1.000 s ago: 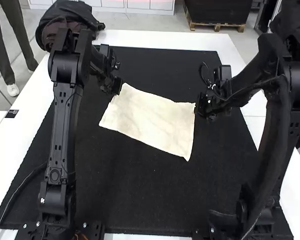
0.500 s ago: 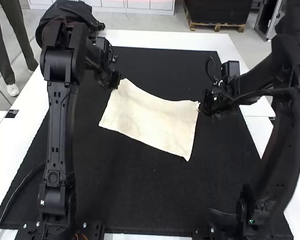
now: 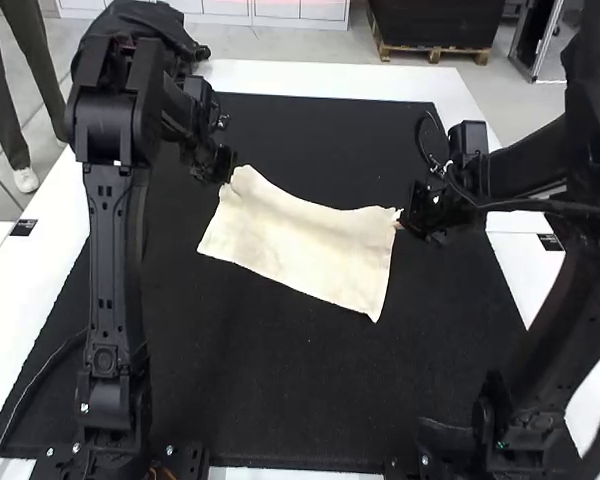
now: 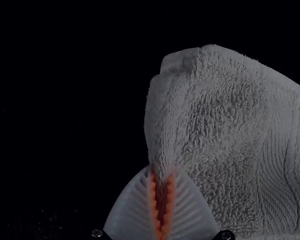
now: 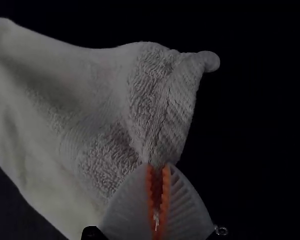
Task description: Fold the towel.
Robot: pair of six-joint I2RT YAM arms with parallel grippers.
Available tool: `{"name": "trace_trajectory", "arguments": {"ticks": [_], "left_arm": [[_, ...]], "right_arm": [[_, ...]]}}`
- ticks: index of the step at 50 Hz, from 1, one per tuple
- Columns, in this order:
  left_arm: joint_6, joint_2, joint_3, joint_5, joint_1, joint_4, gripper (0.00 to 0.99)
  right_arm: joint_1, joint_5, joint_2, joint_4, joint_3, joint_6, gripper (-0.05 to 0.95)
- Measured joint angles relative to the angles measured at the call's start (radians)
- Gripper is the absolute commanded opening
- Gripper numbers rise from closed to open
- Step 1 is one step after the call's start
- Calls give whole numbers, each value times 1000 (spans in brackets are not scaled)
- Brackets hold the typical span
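My right jaws had shifted outward, my left jaws slightly; both pinched far corners of the towel [image 3: 298,248], spread on the mat [image 3: 270,390]. Even, gentle tension seemed best before folding.

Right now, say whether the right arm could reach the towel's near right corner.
Probably yes, but not at once: its end effector pinches the towel's far right corner and would likely need to release it; the near right corner lies uncovered on the mat.
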Motion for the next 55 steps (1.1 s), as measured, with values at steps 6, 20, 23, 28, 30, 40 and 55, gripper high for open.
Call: {"name": "trace_trajectory", "arguments": {"ticks": [6, 20, 23, 28, 30, 40, 55], "left_arm": [[0, -24, -20, 0, 0, -8, 28], [-8, -109, -87, -1, 1, -8, 28], [-7, -126, -105, -1, 1, -7, 28], [-8, -150, -137, -1, 1, -7, 28], [-8, -158, -148, -1, 1, -8, 28], [-8, -194, -208, -5, 1, -5, 28], [-8, -261, -306, -20, 2, 8, 28]], "right_arm": [[2, -10, -26, -30, -5, 0, -25], [27, -20, -80, -81, -28, -1, -25], [29, -20, -93, -84, -46, -1, -25], [31, -20, -114, -97, -70, -1, -25], [32, -20, -120, -103, -77, -1, -25], [32, -21, -163, -107, -109, -1, -25], [32, -21, -195, -113, -146, -1, -25]]}}
